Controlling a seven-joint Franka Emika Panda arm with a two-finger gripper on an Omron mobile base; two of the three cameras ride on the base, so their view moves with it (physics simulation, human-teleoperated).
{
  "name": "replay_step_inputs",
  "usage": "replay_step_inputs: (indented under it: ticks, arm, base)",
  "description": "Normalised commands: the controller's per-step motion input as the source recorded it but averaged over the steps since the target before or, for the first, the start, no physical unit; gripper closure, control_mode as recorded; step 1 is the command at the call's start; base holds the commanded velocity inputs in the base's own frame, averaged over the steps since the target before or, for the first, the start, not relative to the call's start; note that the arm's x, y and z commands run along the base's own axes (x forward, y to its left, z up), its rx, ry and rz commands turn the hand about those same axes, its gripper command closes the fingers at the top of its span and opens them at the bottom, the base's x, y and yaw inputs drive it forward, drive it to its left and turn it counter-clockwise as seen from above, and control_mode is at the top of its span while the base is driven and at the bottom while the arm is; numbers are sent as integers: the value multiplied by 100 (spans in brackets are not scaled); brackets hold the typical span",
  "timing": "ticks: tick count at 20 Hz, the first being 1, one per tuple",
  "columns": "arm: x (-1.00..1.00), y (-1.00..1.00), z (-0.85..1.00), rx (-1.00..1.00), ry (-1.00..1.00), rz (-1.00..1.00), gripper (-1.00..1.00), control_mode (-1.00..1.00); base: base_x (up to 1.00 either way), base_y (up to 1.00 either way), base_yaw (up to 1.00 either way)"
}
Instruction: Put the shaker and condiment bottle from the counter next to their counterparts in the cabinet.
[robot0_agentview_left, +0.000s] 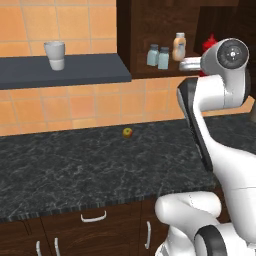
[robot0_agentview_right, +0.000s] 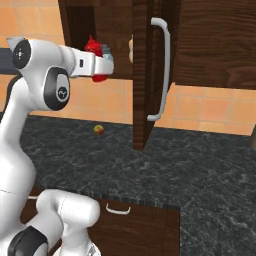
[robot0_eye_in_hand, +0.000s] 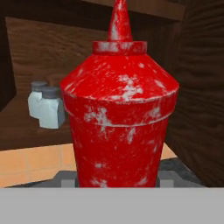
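While the claw (robot0_agentview_right: 102, 64) is clamping low on the small bright red squeeze bottle (robot0_eye_in_hand: 120, 118) at the dark brown wooden wall cabinet's (robot0_agentview_left: 150, 30) mouth, the soft, light plastic is probably tolerating only gentle pressure around its belly.

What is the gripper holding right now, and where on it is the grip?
The gripper holds the red condiment bottle upright, clamped low on its body near the base, at the open cabinet.
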Motion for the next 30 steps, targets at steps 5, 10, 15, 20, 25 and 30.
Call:
replay_step_inputs:
  ticks: [5,10,15,20,25,30]
  arm:
    - [47,-26,0,0,0,-2,100,-100]
    - [41,-23,0,0,0,0,100,-100]
    - [42,-17,-3,0,0,0,100,-100]
    - [48,-13,-15,0,0,0,100,-100]
    - [41,-12,-6,0,0,0,100,-100]
    - [39,-7,-13,0,0,0,100,-100]
  base:
    - [0,0,0]
    - [0,0,0]
    - [0,0,0]
    - [0,0,0]
    - [0,0,0]
    - [0,0,0]
